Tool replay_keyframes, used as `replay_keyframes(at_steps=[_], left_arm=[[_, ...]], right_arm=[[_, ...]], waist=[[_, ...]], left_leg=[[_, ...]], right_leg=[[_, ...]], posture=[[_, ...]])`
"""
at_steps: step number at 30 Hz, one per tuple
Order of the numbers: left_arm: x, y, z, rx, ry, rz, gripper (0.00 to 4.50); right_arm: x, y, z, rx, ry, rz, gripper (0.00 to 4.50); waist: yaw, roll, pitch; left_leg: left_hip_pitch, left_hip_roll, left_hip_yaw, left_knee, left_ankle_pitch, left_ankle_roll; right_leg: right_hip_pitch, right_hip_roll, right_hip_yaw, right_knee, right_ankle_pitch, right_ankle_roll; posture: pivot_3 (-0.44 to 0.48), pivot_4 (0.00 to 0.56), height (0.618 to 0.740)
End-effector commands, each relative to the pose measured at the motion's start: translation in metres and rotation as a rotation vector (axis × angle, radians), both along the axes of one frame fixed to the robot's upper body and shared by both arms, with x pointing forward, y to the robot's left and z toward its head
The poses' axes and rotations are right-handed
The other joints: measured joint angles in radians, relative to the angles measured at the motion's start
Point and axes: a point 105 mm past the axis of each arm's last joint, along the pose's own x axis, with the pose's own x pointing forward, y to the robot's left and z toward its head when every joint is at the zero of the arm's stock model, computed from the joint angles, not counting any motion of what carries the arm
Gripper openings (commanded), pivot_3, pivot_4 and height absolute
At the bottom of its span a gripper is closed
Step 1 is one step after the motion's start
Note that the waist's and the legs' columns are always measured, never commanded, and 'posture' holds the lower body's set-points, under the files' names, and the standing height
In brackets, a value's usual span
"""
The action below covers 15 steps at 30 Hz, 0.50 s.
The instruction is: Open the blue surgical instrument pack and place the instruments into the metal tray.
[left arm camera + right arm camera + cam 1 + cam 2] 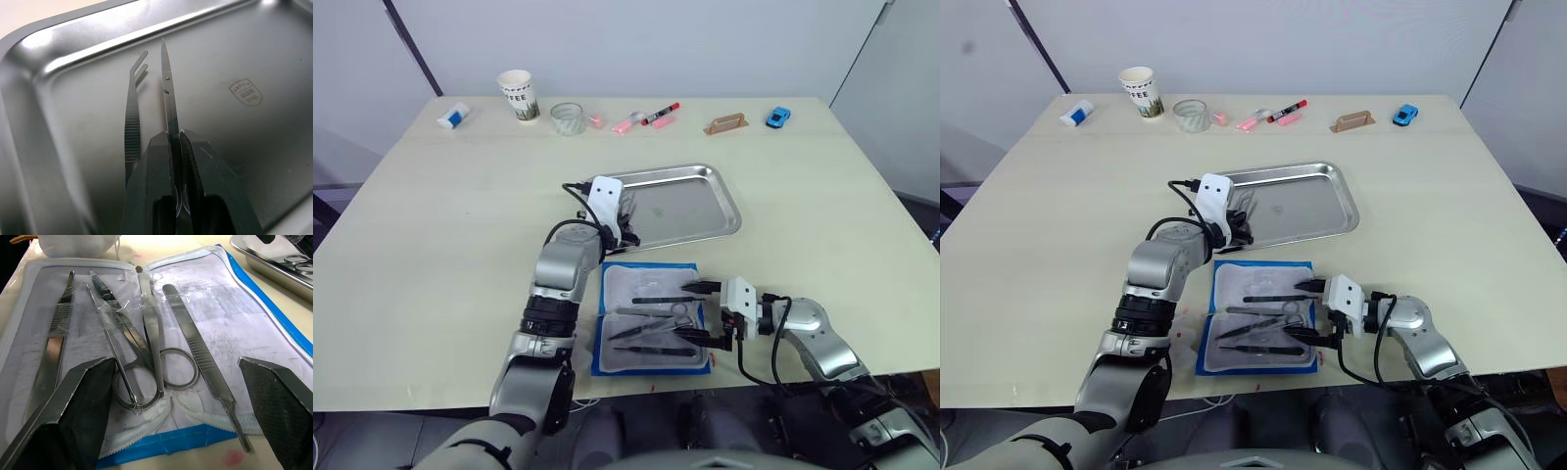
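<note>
The blue surgical instrument pack (646, 282) lies open near the table's front edge, pale lining up. Several instruments (146, 357) rest on the lining: scissors, forceps and slim handles. My right gripper (705, 313) is open at the pack's right edge, one finger on each side of the tool ends, holding nothing. The metal tray (690, 206) sits just beyond the pack. My left gripper (174, 139) is low over the tray's left end, shut on a slim pair of scissors (166, 83) that points into the tray. Bent-tip tweezers (132, 122) lie on the tray floor beside them.
Along the far edge stand a paper cup (518, 95), a glass (568, 118), pink and red markers (651, 116), a wooden block (726, 123), a blue toy car (777, 117) and a small white-blue item (453, 117). A white soft object (73, 244) touches the pack's left end.
</note>
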Motion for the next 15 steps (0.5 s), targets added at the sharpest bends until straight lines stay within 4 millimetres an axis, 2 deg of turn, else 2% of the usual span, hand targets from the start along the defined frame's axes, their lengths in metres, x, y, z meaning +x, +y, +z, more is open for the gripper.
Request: replay_keyframes(at_steps=[1, 2, 4, 5, 9, 15], left_arm=[[0.002, -0.004, 0.016, -0.003, -0.061, -0.007, 1.11], [0.002, -0.003, 0.016, 0.002, -0.064, -0.005, 1.50], [0.002, -0.004, 0.016, -0.006, -0.062, -0.008, 2.62], [0.002, -0.004, 0.016, -0.002, -0.064, -0.005, 2.86], [0.003, -0.001, 0.020, 0.014, -0.086, 0.007, 4.45], [-0.001, -0.008, 0.047, -0.050, -0.192, -0.101, 4.45]], right_arm=[[-0.011, -0.021, -0.064, -0.204, 0.173, -0.104, 4.39], [-0.011, -0.021, -0.064, -0.204, 0.173, -0.103, 4.39], [-0.011, -0.020, -0.063, -0.204, 0.173, -0.103, 4.39], [-0.011, -0.020, -0.063, -0.203, 0.173, -0.103, 4.39], [-0.011, -0.020, -0.064, -0.201, 0.176, -0.108, 4.39], [-0.011, -0.020, -0.064, -0.197, 0.177, -0.111, 4.39]], waist=[[0.000, 0.000, 0.000], [0.000, 0.000, 0.000], [0.000, 0.000, 0.000], [0.000, 0.000, 0.000], [0.000, 0.000, 0.000], [0.000, 0.000, 0.000]], left_leg=[[0.000, 0.000, 0.000, 0.000, 0.000, 0.000], [0.000, 0.000, 0.000, 0.000, 0.000, 0.000], [0.000, 0.000, 0.000, 0.000, 0.000, 0.000], [0.000, 0.000, 0.000, 0.000, 0.000, 0.000], [0.001, 0.000, 0.000, -0.001, 0.000, 0.000], [0.001, 0.000, 0.000, -0.001, 0.000, 0.000]], right_leg=[[0.000, 0.000, 0.000, 0.000, 0.000, 0.000], [0.000, 0.000, 0.000, 0.000, 0.000, 0.000], [0.000, 0.000, 0.000, 0.000, 0.000, 0.000], [0.000, 0.000, 0.000, 0.000, 0.000, 0.000], [0.000, 0.000, 0.001, 0.000, 0.000, 0.000], [0.000, 0.000, 0.001, 0.000, 0.000, 0.000]], posture=[[0.000, 0.150, 0.725], [0.000, 0.150, 0.725], [0.000, 0.150, 0.725], [0.000, 0.150, 0.725], [0.000, 0.150, 0.725], [0.000, 0.150, 0.725]])
